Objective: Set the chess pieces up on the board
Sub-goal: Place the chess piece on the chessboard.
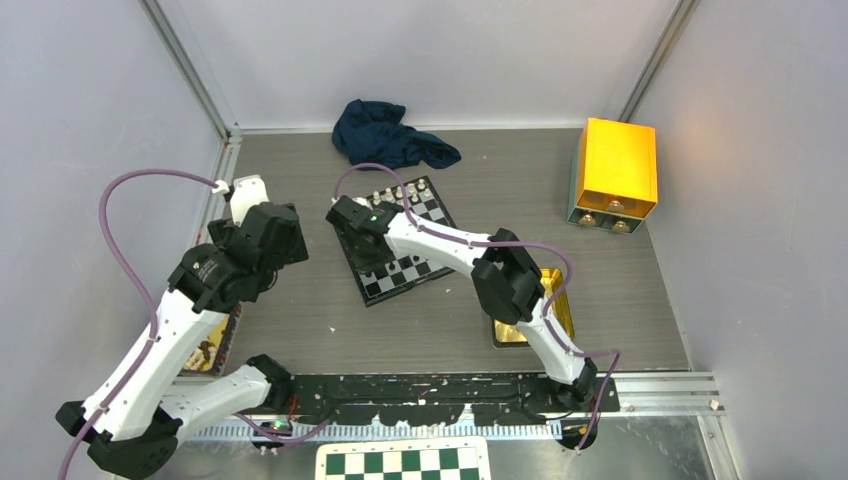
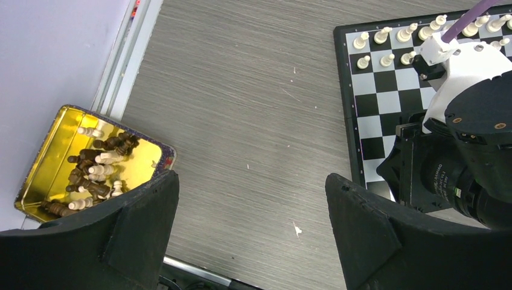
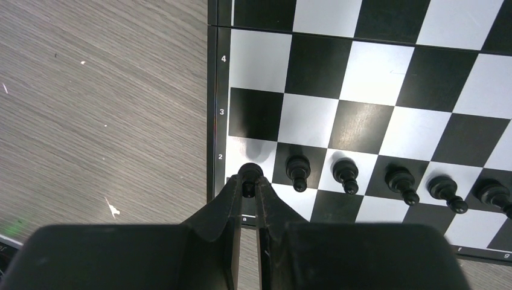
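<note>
Pawn, black, pinched by the right end effector at the board's left edge; left end effector gapes wide. We judge setup partial: pieces lie in the tin.

The desk is matt grey with a fine wood-like grain. The board is smooth with a soft sheen; each black pawn on it looks like glossy plastic. The tin, lower left, is shiny gold metal. The cloth, upper middle, is crumpled blue fabric. The left hand is matt black plastic.
</note>
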Tool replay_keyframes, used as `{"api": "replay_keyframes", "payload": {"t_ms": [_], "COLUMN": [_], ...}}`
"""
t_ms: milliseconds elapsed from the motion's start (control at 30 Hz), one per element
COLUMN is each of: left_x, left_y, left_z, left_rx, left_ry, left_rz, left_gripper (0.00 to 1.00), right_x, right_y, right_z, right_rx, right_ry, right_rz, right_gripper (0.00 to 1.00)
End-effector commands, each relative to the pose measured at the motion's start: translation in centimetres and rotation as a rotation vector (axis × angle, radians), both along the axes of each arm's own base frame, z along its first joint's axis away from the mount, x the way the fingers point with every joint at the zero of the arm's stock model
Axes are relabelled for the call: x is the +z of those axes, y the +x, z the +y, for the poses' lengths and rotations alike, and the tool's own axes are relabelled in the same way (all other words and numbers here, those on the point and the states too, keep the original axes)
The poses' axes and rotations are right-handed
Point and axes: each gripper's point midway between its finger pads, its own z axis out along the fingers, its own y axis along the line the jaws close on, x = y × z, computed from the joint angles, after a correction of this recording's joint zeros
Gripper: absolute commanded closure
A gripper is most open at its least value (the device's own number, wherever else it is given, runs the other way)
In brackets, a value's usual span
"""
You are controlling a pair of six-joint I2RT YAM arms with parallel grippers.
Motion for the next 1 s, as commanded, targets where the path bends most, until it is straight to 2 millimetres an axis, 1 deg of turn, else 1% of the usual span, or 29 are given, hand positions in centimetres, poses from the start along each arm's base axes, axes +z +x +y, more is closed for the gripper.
{"api": "replay_keyframes", "payload": {"t_ms": [0,300,567,633,800,900,967], "left_x": [0.7,0.6,0.4,0.4,0.2,0.2,0.1], "left_y": [0.6,0.8,0.9,0.9,0.9,0.9,0.9], "left_z": [0.1,-0.1,-0.2,-0.2,-0.3,-0.3,-0.3], "left_rx": [0.013,0.007,0.002,0.002,0.0,-0.001,-0.001], "left_ry": [-0.001,0.002,0.001,0.002,0.0,-0.001,0.0], "left_rz": [-0.034,-0.031,-0.028,-0.027,-0.022,-0.022,-0.02], "left_gripper": [0.08,0.08,0.08,0.08,0.08,0.08,0.08], "right_x": [-0.1,-1.2,-1.5,-1.6,-1.5,-1.4,-1.2], "right_y": [0.4,0.3,0.0,-0.1,-0.2,-0.1,-0.1], "right_z": [1.1,1.1,0.9,0.9,0.8,0.7,0.7], "right_rx": [0.025,0.033,0.039,0.043,0.049,0.05,0.051], "right_ry": [0.027,0.022,0.017,0.016,0.016,0.014,0.017], "right_rz": [-0.025,-0.018,-0.008,-0.004,-0.004,-0.007,-0.009], "right_gripper": [1.0,1.0,0.99,0.96,0.78,0.73,0.7]}}
